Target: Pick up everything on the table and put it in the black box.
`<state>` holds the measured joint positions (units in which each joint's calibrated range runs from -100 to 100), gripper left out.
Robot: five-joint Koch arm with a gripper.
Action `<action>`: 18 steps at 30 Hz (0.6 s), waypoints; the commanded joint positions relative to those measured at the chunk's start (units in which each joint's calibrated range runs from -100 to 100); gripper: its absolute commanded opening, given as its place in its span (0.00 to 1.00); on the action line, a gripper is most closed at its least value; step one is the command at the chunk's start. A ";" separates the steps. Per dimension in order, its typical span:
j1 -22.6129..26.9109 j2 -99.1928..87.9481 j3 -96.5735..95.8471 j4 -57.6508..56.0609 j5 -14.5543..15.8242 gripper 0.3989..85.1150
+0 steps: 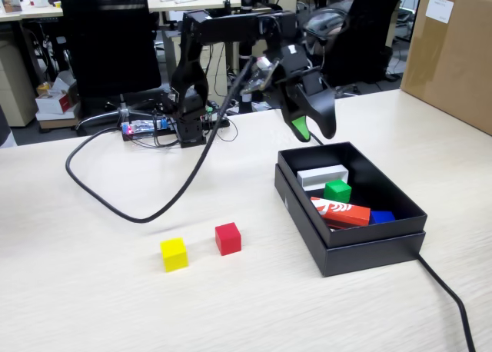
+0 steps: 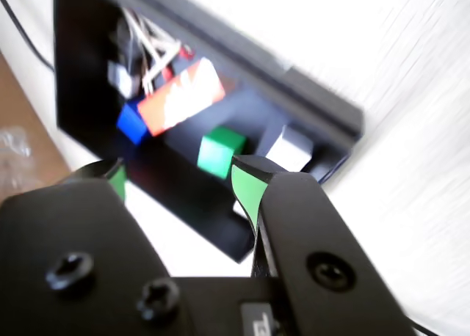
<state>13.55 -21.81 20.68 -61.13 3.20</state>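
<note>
- Right now the gripper (image 1: 314, 129) is hanging in the air just above the far rim of the black box (image 1: 361, 248) in the fixed view, and its jaws are standing wide apart with nothing between them.
- The wrist view is showing the same gripper (image 2: 180, 185) with a clear gap between its green-lined fingertips (image 2: 242, 189), looking down into the black box (image 2: 73, 72).
- The green cube (image 1: 337, 190) is lying inside the box, just in front of the white block (image 1: 322, 177) in the fixed view; from the wrist it is showing as a green cube (image 2: 219, 151) beside the white block (image 2: 291, 148).
- The red-and-white carton (image 1: 340, 212) is lying in the box too, near the green cube, with a small blue thing (image 1: 382, 217) sitting at its right end; the wrist view is showing the carton (image 2: 180, 97) and the blue thing (image 2: 131, 123) touching or nearly so.
- The red cube (image 1: 227, 238) is sitting on the table (image 1: 92, 290), to the left of the box and apart from it.
- The yellow cube (image 1: 174, 254) is sitting near the red one, further left and a little closer to the camera.
- A black cable (image 1: 131, 210) is looping across the table from the arm's base.
- A big brown carton (image 1: 453, 52) is standing at the right edge of the fixed view.
</note>
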 commanded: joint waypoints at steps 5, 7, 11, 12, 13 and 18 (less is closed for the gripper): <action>-7.86 -4.75 -6.44 1.82 -1.81 0.52; -9.38 -1.19 -7.71 2.17 -2.34 0.54; -11.82 4.08 -10.52 6.40 -3.08 0.54; -12.36 5.92 -10.34 6.83 -2.98 0.54; -12.80 7.76 -10.25 8.39 -2.98 0.54; -14.46 15.90 -7.98 13.23 -3.17 0.54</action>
<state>-0.37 -6.80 7.71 -50.99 0.37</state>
